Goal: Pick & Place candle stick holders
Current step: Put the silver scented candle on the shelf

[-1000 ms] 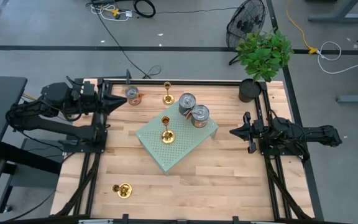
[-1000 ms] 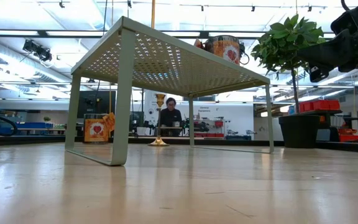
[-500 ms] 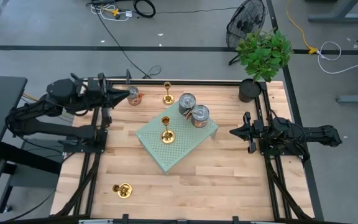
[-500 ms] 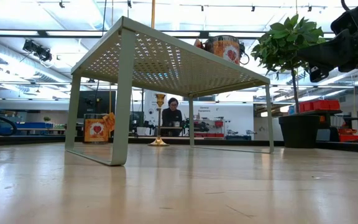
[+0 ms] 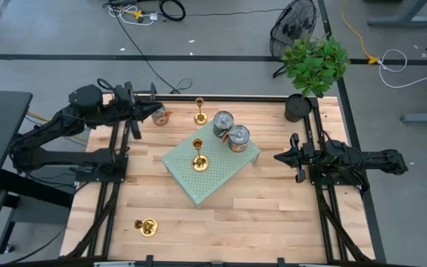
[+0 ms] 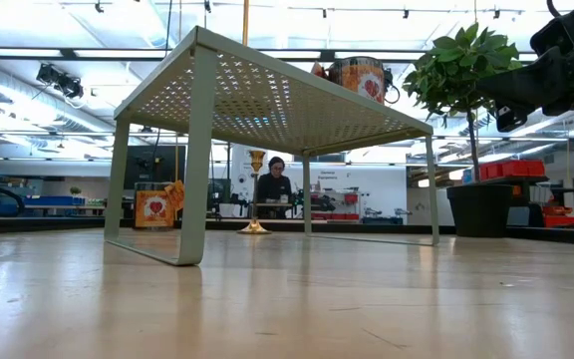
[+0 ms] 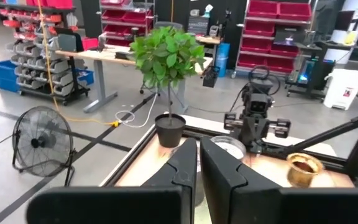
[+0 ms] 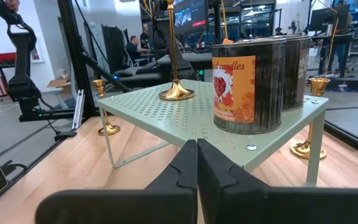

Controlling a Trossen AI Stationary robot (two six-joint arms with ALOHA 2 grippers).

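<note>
One gold candle stick holder (image 5: 198,156) stands on the pale green perforated shelf (image 5: 199,184), beside two tin cans (image 5: 230,130). A second holder (image 5: 199,112) stands on the table by the far edge. A third (image 5: 146,226) is at the near left and shows upright in the right wrist view (image 8: 108,107). My left gripper (image 5: 151,113) is shut and held level, high over a can (image 5: 159,115) at the far left. In its wrist view the fingers (image 7: 197,167) meet, with the top (image 7: 227,145) of a can on the shelf behind them. My right gripper (image 5: 276,157) waits shut at the table's right side.
A potted plant (image 5: 311,68) stands at the far right corner. Dark frame rails run along the table's left and right edges. Bare wood lies between the shelf and the near edge. A person sits far behind the table in the low view (image 6: 275,187).
My left arm has swung toward the table's far edge and rightward, carrying its shut gripper from beside the left rail to above the can at the far left. Nothing on the table has moved.
</note>
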